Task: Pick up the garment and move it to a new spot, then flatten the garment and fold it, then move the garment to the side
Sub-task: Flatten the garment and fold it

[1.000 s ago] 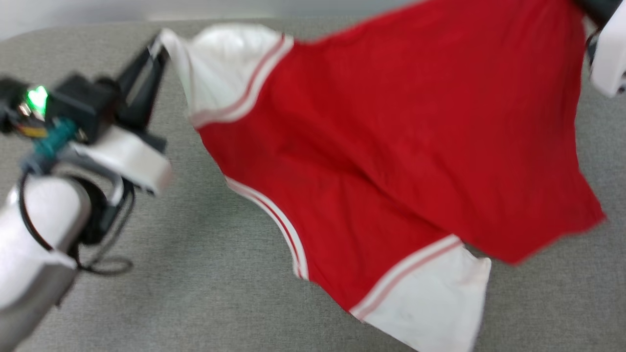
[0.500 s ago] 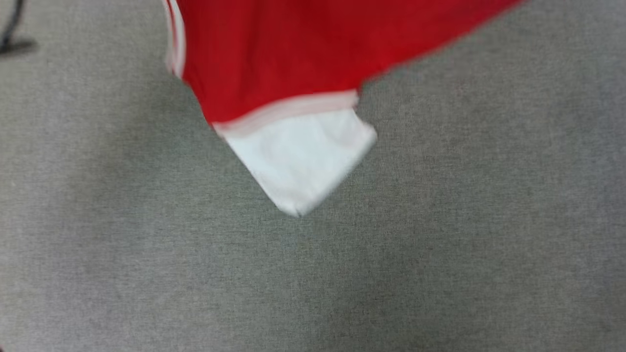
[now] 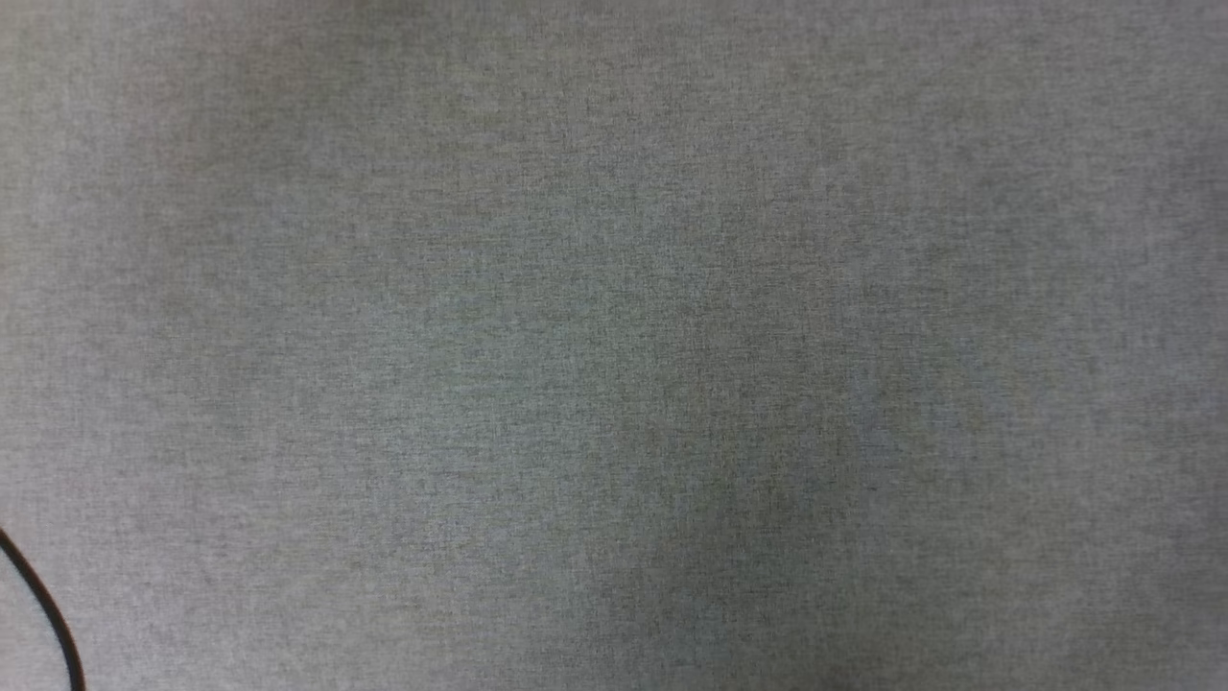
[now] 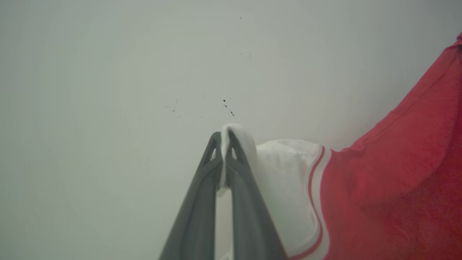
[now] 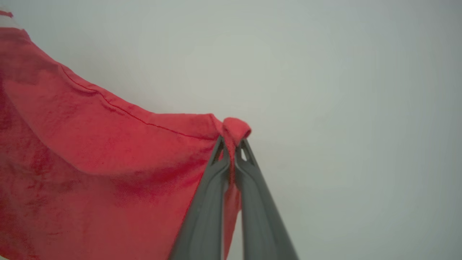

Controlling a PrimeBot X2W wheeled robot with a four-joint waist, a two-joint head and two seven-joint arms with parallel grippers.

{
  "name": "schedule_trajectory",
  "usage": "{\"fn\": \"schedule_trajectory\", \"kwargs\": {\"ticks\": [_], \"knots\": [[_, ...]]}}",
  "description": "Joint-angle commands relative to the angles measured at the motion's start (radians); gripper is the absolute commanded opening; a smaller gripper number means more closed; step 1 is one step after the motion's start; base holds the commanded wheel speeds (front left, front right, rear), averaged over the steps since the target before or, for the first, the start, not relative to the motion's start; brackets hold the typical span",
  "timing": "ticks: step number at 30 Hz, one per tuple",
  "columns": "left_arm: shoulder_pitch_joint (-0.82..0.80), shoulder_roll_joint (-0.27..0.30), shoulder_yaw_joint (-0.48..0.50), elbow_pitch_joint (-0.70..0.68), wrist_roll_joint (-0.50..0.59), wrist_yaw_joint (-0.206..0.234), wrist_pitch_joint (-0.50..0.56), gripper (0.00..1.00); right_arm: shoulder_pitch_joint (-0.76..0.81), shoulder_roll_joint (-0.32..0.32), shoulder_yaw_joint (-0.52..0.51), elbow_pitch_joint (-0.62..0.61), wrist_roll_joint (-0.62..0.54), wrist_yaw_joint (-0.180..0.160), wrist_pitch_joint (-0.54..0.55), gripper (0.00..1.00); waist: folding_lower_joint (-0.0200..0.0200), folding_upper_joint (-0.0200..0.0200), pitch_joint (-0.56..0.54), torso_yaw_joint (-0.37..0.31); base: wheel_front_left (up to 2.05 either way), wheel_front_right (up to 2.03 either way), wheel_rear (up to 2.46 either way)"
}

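Pinching with my left gripper (image 4: 223,139), I have both dark fingers pressed together on a fold of the white sleeve (image 4: 281,173), which curls over their tips. From there the sleeve runs out to its red-and-white striped trim (image 4: 317,195) and on to the red body of the garment (image 4: 389,180), off toward the right of the left wrist view. My right gripper (image 5: 232,142) is clamped the same way on a small bunch of red cloth at the garment's stitched edge (image 5: 144,122); the fabric spreads leftward and down in the right wrist view. Behind both grippers is a plain pale surface (image 4: 108,90) with a few dark specks (image 4: 228,105). The head view looks onto a grey woven surface (image 3: 614,345), with a thin black cable (image 3: 43,605) curving at its lower left corner.
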Motion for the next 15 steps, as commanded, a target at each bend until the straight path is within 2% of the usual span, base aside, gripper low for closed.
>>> {"fn": "schedule_trajectory", "kwargs": {"ticks": [1, 6, 15], "knots": [[-0.013, -0.007, -0.005, 0.022, 0.002, -0.004, -0.008, 0.00, -0.013, 0.013, 0.008, 0.017, 0.000, -0.001, -0.009, 0.00, -0.0001, 0.0000, 0.010, 0.003, 0.00, 0.00, 0.00], [-0.003, -0.018, -0.029, 0.107, -0.012, -0.015, -0.046, 0.00, 0.013, 0.035, 0.056, 0.059, 0.019, -0.001, -0.042, 0.00, -0.0001, 0.0000, 0.028, 0.005, 0.00, 0.00, 0.00], [0.183, -0.031, -0.079, 0.204, -0.050, -0.025, -0.128, 0.00, 0.186, 0.035, 0.199, 0.086, 0.093, -0.001, -0.113, 0.00, -0.0001, 0.0000, 0.002, 0.006, 0.00, 0.00, 0.00]]}}
